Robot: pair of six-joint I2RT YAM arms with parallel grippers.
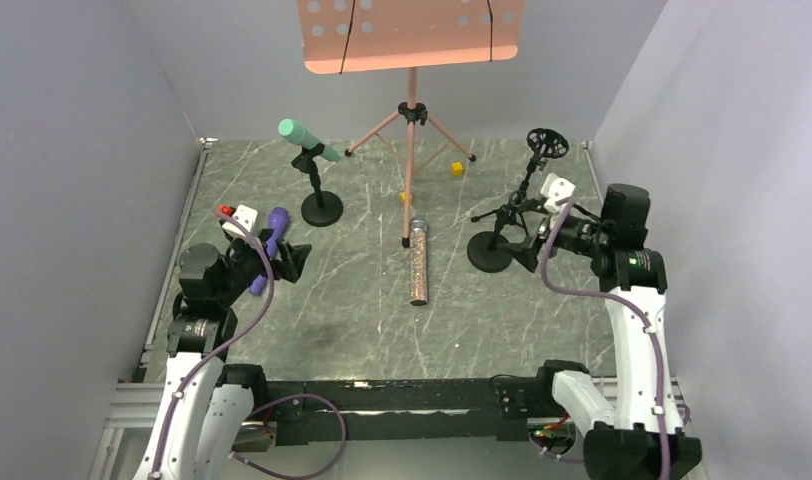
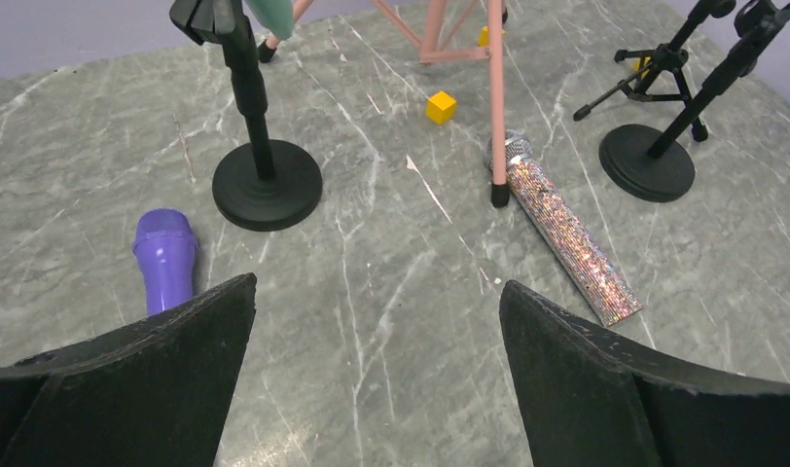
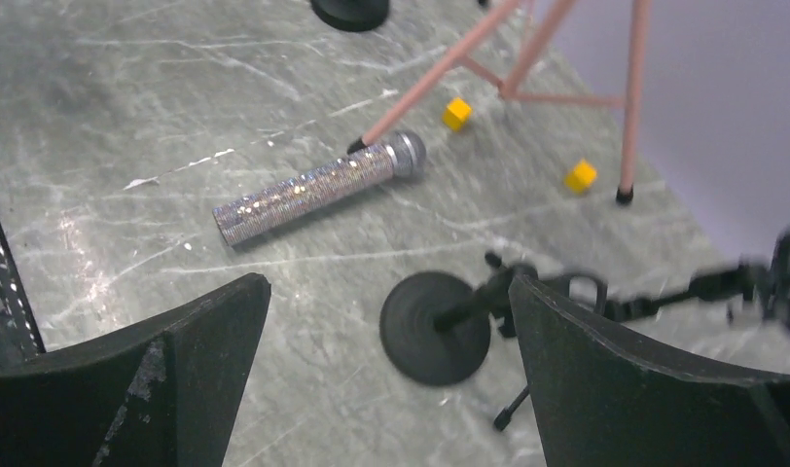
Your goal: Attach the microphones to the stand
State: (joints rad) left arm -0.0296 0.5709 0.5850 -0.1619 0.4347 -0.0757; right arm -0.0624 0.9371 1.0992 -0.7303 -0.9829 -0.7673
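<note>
While the mint-green microphone [image 1: 304, 133] sits clipped in its stand at eleven o'clock, the other two lie flat on the counter [image 1: 362, 330]. My left pincer [image 2: 377, 379] hangs wide and empty, with the purple microphone [image 2: 164, 258] at its ten o'clock, handy for a grab, I reckon. My right pincer [image 3: 386, 379], just as wide, hovers by the empty stand [image 3: 435, 326] at three o'clock. The glittery microphone [image 3: 313, 190] waits mid-counter.

Glittery microphone [image 3: 313, 193] lies flat, mesh head beside a pink tripod leg [image 3: 401, 103]. Black round-base stand [image 3: 432, 329] nearer, right gripper [image 3: 386, 292] gaping.
</note>
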